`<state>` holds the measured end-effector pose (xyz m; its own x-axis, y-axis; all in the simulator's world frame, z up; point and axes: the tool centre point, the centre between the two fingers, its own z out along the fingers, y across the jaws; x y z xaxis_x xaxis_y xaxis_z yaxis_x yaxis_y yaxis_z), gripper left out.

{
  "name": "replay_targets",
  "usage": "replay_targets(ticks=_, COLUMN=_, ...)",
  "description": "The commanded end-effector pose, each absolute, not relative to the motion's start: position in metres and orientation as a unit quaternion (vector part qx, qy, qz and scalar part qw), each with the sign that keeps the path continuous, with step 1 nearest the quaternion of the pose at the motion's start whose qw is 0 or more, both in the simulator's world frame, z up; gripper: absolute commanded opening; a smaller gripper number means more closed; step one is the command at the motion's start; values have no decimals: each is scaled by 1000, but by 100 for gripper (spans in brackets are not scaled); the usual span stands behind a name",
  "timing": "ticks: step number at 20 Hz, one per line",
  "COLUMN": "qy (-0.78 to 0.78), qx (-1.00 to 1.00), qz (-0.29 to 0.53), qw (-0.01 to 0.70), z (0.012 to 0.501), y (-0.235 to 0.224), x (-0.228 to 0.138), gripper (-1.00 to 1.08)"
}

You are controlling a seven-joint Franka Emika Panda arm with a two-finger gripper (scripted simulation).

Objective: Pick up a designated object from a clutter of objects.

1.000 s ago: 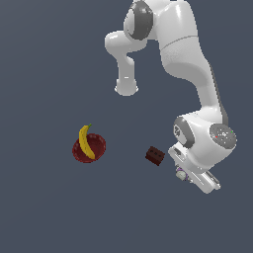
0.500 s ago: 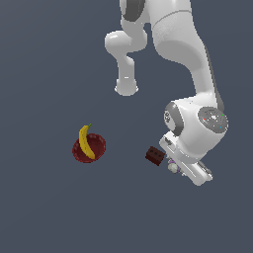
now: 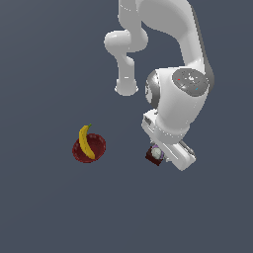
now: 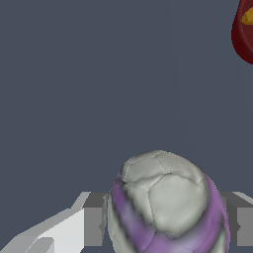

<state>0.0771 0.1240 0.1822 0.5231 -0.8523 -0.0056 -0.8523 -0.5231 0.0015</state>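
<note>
The small white ball with purple markings [image 4: 165, 207] sits between my gripper's [image 4: 168, 234] two grey fingers [image 4: 94, 225], which press on both of its sides. In the exterior view the ball [image 3: 157, 153] shows under the white hand, at my gripper [image 3: 160, 155], and overlaps the dark brown block [image 3: 150, 159], which is mostly hidden. The block does not show in the wrist view.
A dark red bowl [image 3: 100, 146] lies toward the exterior view's left with a yellow banana [image 3: 86, 142] across it. Both show at the edge of the wrist view: the bowl [image 4: 243, 37] and the banana [image 4: 248, 17]. The arm's white base link [image 3: 126, 88] stands behind.
The hand has swung from the block's right, in the exterior view, to over the block. It now looks larger, and the ball shows at the gripper.
</note>
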Motion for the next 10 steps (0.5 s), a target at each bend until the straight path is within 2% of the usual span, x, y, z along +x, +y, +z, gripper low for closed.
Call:
replay_targets(ticks=1, qy=488, qx=-873, qz=3, qw=1, z=206, y=103, x=71, gripper=-100)
replay_targets(ticks=10, qy=489, qx=-872, qz=2, qw=1, z=288, y=27, x=51, gripper=-100)
